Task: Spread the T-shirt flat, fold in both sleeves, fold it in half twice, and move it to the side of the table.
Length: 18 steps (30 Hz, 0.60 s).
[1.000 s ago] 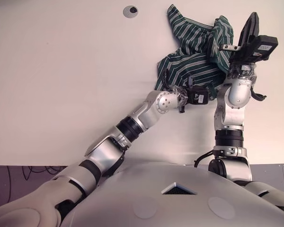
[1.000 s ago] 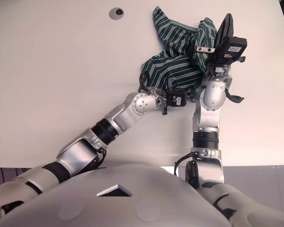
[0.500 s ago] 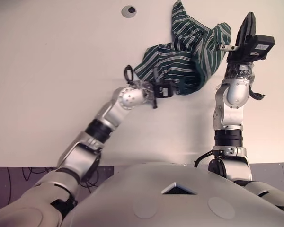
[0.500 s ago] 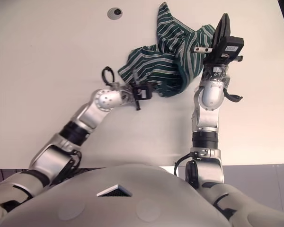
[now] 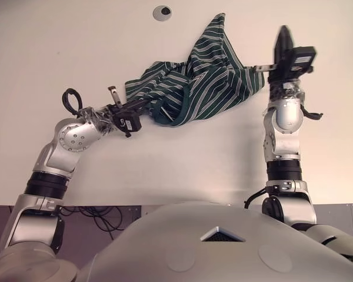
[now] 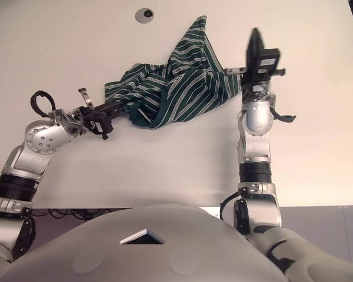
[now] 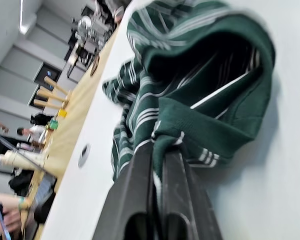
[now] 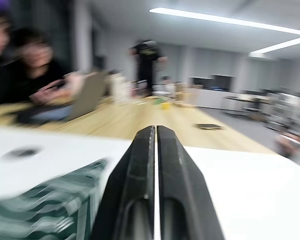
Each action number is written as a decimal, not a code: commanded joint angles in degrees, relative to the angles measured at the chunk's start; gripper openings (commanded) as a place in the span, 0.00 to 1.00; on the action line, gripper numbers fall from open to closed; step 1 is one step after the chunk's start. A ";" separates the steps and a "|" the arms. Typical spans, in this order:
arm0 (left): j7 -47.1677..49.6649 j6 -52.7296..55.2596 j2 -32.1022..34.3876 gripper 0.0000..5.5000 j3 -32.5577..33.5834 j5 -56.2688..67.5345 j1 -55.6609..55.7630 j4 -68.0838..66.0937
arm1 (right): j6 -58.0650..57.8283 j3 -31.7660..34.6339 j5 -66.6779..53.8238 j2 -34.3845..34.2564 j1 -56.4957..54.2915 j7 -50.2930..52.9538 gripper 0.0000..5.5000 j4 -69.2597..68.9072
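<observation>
The dark green striped T-shirt [image 5: 206,82] lies bunched on the white table [image 5: 65,53], pulled out into a wide band, with one corner peaking toward the far edge. My left gripper [image 5: 147,104] is shut on the shirt's ribbed hem [image 7: 190,120] at its left end, the fingers [image 7: 140,170] pinching the fabric low over the table. My right gripper [image 5: 283,32] stands just past the shirt's right end, pointing away from me. Its fingers [image 8: 140,165] are pressed together with no cloth showing between them, and the shirt [image 8: 45,210] lies beside and below it.
A round grey grommet [image 5: 162,13] sits in the table near the far edge, left of the shirt's peak. Bare tabletop stretches to the left [image 6: 53,47] and in front of the shirt. The table's near edge [image 5: 182,203] runs just above my torso.
My left arm has swung far to the left, dragging the hem with it, and the shirt has stretched out leftward. My right gripper has shifted slightly left and stays shut.
</observation>
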State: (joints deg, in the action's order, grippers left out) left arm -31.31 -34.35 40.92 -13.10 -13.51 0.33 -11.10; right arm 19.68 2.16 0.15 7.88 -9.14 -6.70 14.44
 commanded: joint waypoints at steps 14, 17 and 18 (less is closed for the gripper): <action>3.36 -3.95 -6.33 0.00 -4.59 -5.02 3.90 -10.41 | -19.56 -18.14 5.99 18.41 -6.40 -36.44 0.50 -9.77; 3.43 -4.03 -6.81 0.00 -5.10 -5.03 4.29 -10.32 | -21.21 -19.33 5.90 19.05 -6.30 -38.57 0.57 -12.74; 3.47 -3.97 -6.86 0.00 -5.24 -5.06 4.27 -10.10 | -21.40 -19.92 6.44 19.39 -6.60 -39.19 0.57 -13.49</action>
State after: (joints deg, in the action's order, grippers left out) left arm -26.95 -39.25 34.69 -16.72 -16.41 5.79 -19.91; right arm -0.72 -16.47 5.78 25.79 -14.77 -44.40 3.19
